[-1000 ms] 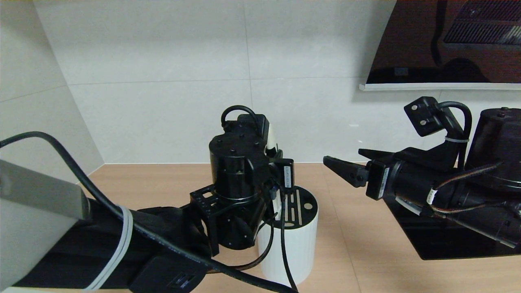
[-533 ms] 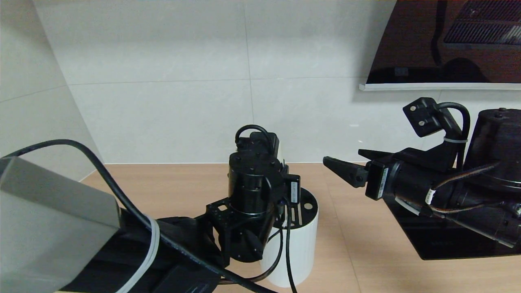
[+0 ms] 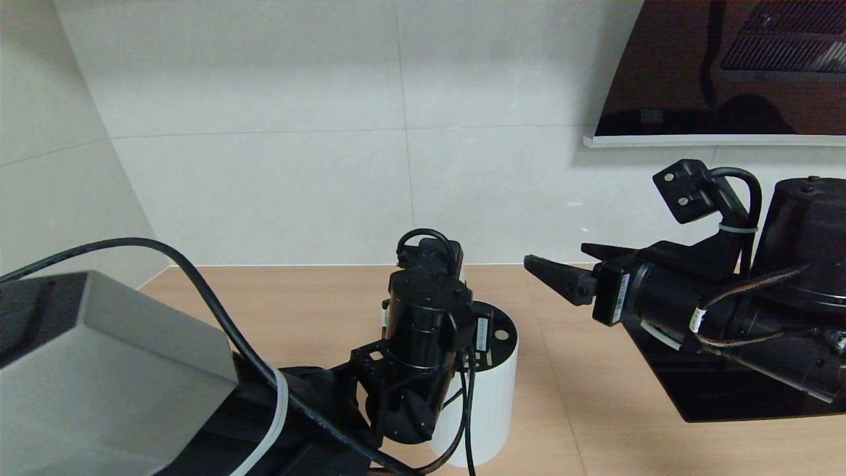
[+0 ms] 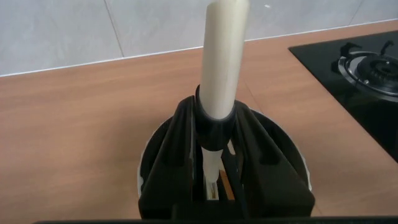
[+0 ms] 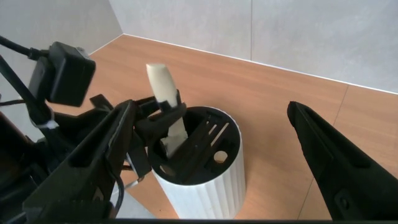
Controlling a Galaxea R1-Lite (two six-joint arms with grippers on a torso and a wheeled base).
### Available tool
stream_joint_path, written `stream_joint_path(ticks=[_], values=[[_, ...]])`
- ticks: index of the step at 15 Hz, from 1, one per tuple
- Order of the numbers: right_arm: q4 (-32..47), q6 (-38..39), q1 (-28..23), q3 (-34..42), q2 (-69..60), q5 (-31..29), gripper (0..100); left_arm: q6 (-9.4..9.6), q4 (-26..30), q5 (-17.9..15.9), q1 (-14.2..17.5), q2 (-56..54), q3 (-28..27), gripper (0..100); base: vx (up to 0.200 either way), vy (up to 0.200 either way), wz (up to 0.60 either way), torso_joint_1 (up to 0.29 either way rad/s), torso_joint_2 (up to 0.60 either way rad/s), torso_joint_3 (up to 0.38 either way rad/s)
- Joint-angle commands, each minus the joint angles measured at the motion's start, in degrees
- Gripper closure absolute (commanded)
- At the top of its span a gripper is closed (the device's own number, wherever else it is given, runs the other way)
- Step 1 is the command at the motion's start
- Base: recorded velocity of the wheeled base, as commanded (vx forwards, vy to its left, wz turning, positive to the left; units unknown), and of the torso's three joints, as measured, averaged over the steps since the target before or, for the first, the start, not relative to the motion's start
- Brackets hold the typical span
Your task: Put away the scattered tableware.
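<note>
A cream-handled utensil (image 4: 221, 56) stands upright with its lower end down in a slot of the white round holder's black top (image 4: 283, 140). My left gripper (image 4: 214, 117) is shut on it just below the handle, directly over the holder (image 3: 492, 396). The right wrist view has the same handle (image 5: 161, 81) leaning over the holder (image 5: 208, 183), with the left gripper (image 5: 155, 121) clamped on it. My right gripper (image 3: 558, 258) hangs open to the right of the holder, above the counter, nothing between its fingers (image 5: 336, 162). The utensil's working end is hidden.
A black gas hob (image 3: 714, 390) is set into the wooden counter (image 3: 277, 297) at the right, its burner (image 4: 373, 65) well away from the holder. A dark range hood (image 3: 727, 66) hangs on the tiled wall. Bare counter lies left of and behind the holder.
My left arm has come down and slightly right, sinking the utensil lower into the holder. The right arm has barely shifted.
</note>
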Motion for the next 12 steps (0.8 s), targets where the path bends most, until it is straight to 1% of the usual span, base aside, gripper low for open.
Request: stream_joint_path(ticks=[1,2,9,10,12], values=[[-0.03,-0.01,0.03,0.0,0.1,0.01,0,-0.01,-0.02,0.04,0.01,0.08,0.06,100,0.0,0.0,0.0,0.0,0.0,0.0],[-0.03,-0.01,0.03,0.0,0.1,0.01,0,-0.01,-0.02,0.04,0.01,0.08,0.06,0,0.0,0.0,0.0,0.0,0.0,0.0],[-0.03,-0.01,0.03,0.0,0.19,-0.08,0,-0.1,-0.2,0.04,0.01,-1.32,0.06,0,0.0,0.0,0.0,0.0,0.0,0.0],[-0.11,-0.01,0.03,0.09,-0.07,-0.08,0,-0.19,-0.73,0.04,0.36,-4.31,0.06,0,0.0,0.0,0.0,0.0,0.0,0.0],[-0.2,-0.27,-0.59,0.44,-1.65,-0.87,0,-0.19,-1.34,-0.48,2.29,-12.75,1.03,0,0.0,0.0,0.0,0.0,0.0,0.0]])
